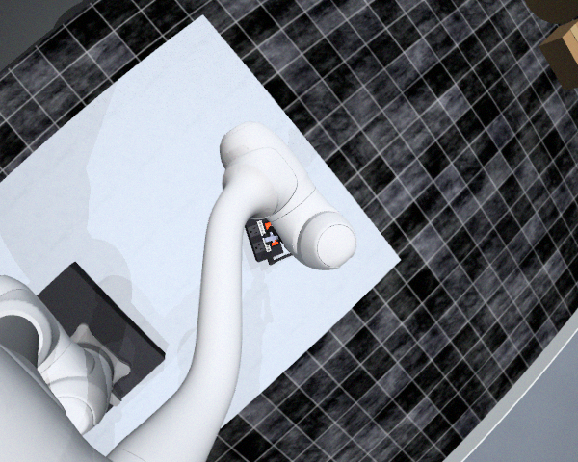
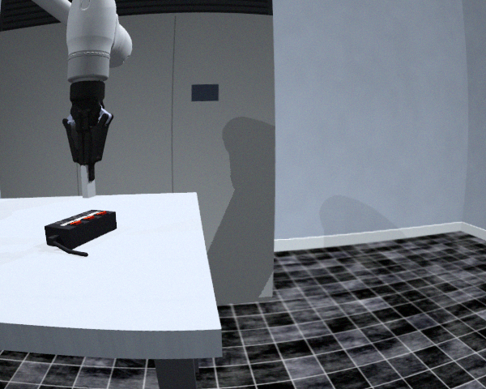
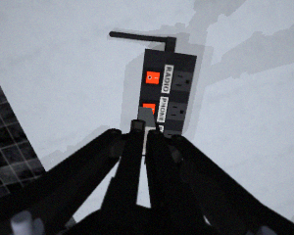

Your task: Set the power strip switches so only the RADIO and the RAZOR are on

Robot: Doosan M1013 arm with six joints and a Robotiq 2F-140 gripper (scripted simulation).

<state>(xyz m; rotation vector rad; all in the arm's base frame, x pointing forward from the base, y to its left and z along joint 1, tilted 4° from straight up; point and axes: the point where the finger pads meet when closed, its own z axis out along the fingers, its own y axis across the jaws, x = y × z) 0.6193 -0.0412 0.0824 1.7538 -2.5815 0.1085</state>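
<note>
The black power strip (image 2: 80,228) lies flat on the white table, right way up, its cable (image 2: 69,250) pointing to the front. In the wrist view the strip (image 3: 168,95) shows orange switches beside the labels RADIO (image 3: 152,77) and PHONE (image 3: 148,108); its nearer end is hidden behind my fingers. My gripper (image 2: 86,184) is shut and points straight down, well above the strip, with a pale grey tip below the black fingers. In the wrist view the tip (image 3: 145,122) lines up just below the PHONE switch. In the overhead view the strip (image 1: 264,243) is partly hidden under the arm's wrist.
The arm's dark base plate (image 1: 100,318) sits at the table's near left part. The strip lies close to the table's right edge (image 1: 374,228). A cardboard box (image 1: 570,52) stands on the tiled floor far off. A grey wall panel stands behind the table.
</note>
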